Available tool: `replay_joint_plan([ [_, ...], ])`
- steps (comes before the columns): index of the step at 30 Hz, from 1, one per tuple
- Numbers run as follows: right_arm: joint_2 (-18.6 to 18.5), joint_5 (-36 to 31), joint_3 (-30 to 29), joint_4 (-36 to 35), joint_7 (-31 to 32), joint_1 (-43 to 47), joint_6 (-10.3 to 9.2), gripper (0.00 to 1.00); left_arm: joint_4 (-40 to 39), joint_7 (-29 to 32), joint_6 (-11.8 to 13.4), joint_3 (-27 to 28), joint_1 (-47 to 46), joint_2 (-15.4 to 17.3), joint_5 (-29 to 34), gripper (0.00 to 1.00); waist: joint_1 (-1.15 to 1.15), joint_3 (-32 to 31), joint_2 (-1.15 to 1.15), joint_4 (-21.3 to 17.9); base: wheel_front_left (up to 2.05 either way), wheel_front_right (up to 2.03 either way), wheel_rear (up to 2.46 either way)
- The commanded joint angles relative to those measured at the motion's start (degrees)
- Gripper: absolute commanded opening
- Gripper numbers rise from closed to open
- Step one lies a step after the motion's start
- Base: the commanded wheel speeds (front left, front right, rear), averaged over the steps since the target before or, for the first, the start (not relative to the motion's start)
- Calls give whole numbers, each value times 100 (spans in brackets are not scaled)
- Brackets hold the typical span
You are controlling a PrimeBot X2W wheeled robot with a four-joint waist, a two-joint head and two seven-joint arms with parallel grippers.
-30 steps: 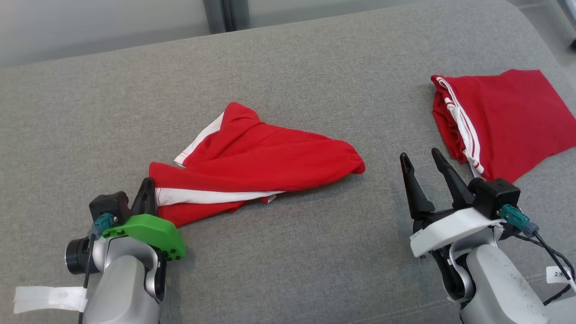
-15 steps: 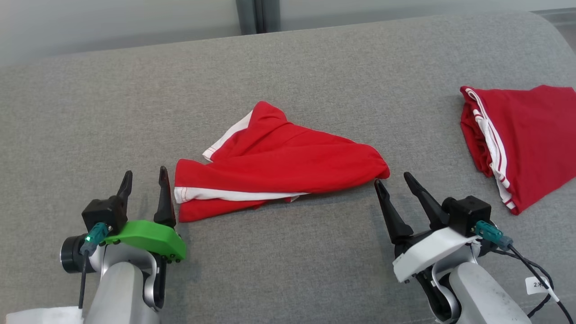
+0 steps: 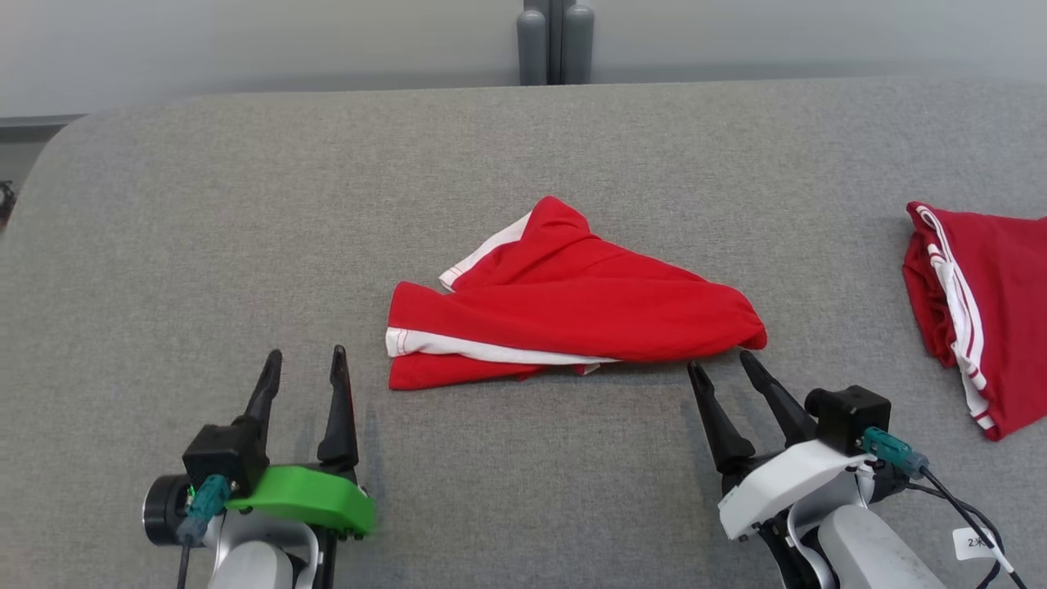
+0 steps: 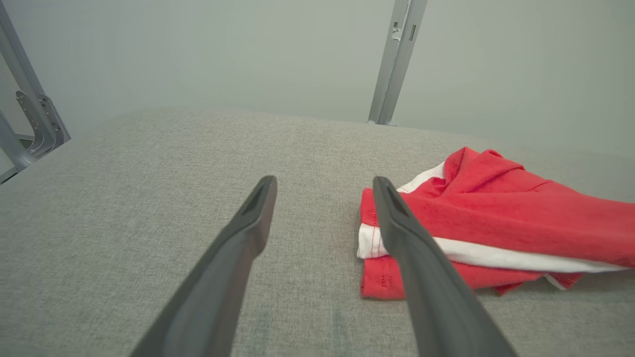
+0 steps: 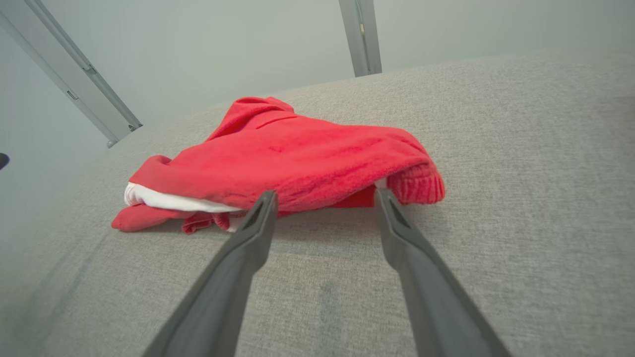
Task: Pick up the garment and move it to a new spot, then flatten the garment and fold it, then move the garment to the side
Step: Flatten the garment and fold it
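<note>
One broad surface (image 3: 523, 147) covered in grey woven fabric, with rounded corners, spreads under both arms. Behind it stands a pale plain wall (image 3: 245, 41) with a grey upright post (image 3: 554, 45) against it, and the left wrist view shows more grey metal framing (image 4: 30, 119) off to one side. The left gripper (image 3: 306, 353) sits low on the robot's left, its two dark fingers (image 4: 397, 218) spread wide with bare grey fabric between them, holding nothing. The right gripper (image 3: 720, 361) is likewise released, its fingers (image 5: 258, 218) parted and empty. The garment (image 3: 589, 303), red with white trim, lies crumpled in a loose wedge near the middle of the surface, between the two grippers and a little beyond them. Its squared end with the white band lies near the left gripper, ahead and to the inner side of its fingertips and apart from them. Its rounded end lies just beyond the right gripper's fingertips; whether they touch the cloth cannot be told. A second red garment (image 3: 990, 303) with white stripes lies well apart at the right edge.
</note>
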Motion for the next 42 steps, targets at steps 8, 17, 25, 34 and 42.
replay_joint_plan([
  [8,4,51,-246,263,-15,123,-2,100,-96,3,-23,-149,517,15,56,100,0,-197,0,426,0,0,0],
  [17,-32,132,-188,680,-15,-248,-2,100,-150,3,-24,-154,396,14,59,100,0,-42,0,681,0,0,0],
  [25,-100,159,-98,579,-15,-488,-2,0,-145,3,-1,-148,341,14,-5,100,0,63,0,728,0,0,0],
  [34,-372,79,23,847,-15,-1345,-2,0,-89,3,-17,-393,223,14,-174,100,0,267,0,844,0,0,0],
  [42,-581,8,-53,2401,-14,-2393,-2,100,12,3,26,-854,73,14,-414,100,0,402,0,1324,0,0,0],
])
